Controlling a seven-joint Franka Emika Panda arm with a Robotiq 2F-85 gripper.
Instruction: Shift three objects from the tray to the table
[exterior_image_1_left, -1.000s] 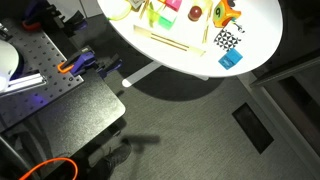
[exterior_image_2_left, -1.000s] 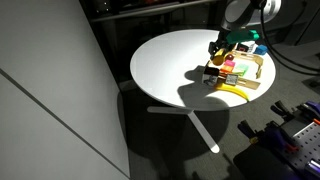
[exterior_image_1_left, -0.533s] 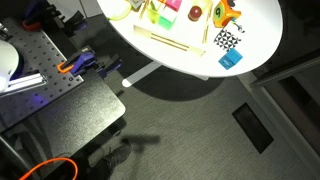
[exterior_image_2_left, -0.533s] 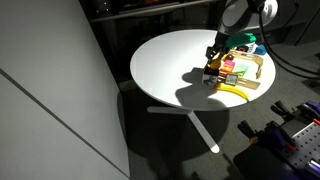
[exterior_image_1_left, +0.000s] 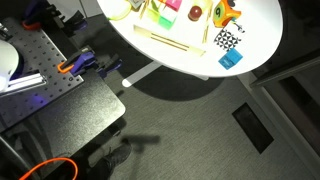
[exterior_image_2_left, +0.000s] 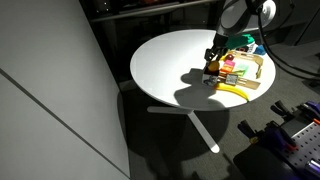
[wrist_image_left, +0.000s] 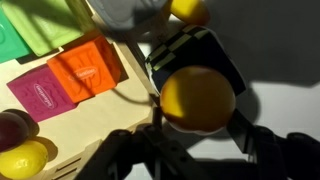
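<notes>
counter (exterior_image_1_left: 255, 50): far side cut off by the top edge in an exterior view
tray (exterior_image_1_left: 172, 42): far part ran out of the same edge
toy pieces (exterior_image_1_left: 196, 13): too small to name
arm (exterior_image_2_left: 240, 12): cut by the top edge
claw (exterior_image_2_left: 212, 60): tiny and dark at the tray's end; spread of the jaws could not be told
orange-yellow round thing (wrist_image_left: 197, 97): blurred in the wrist view, hid part of the black block (wrist_image_left: 215, 50)
fingers (wrist_image_left: 262, 150): dark, blurred, cut by the bottom edge
yellow piece (wrist_image_left: 20, 160): cut by the left edge

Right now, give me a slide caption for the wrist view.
Orange ball gripped in the jaws beside the pale wooden tray holding an orange piece and a magenta piece.
</notes>
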